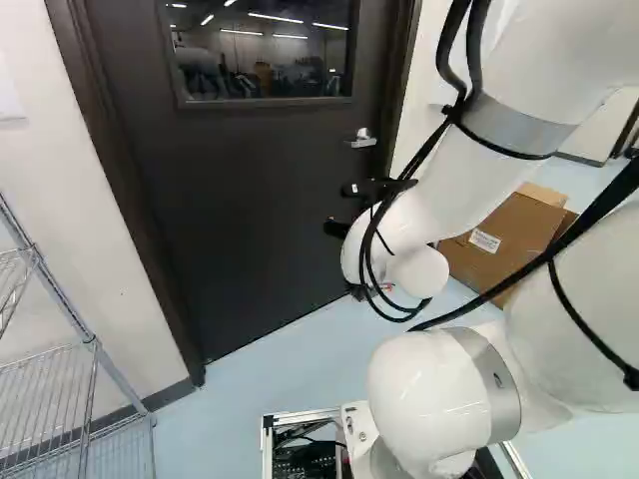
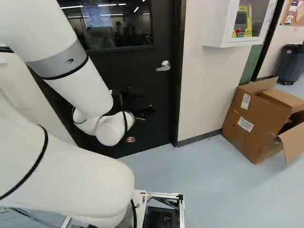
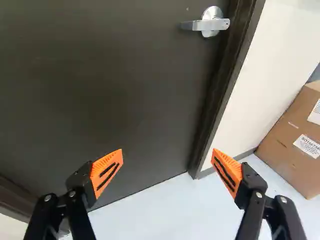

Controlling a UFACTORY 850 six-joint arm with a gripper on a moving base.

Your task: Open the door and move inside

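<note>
Facing closed door [image 3: 100,100] | gripper [image 3: 167,152]: fingers spread wide, nothing held | lever handle [image 3: 209,25]: on door beside frame [image 3: 224,85], above gripper | purpose, judged: wide spread leaves room to straddle lever; gripper must rise first, then press down.

A shut door [image 1: 230,200] bars the way between wire rack [image 1: 93,341], near left, and cardboard box [image 2: 256,121], right; space before its handle [image 3: 212,24] appears open.

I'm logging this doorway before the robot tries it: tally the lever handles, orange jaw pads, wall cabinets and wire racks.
Lever handle: 1
Orange jaw pads: 2
Wall cabinet: 1
Wire rack: 1
Total: 5
</note>
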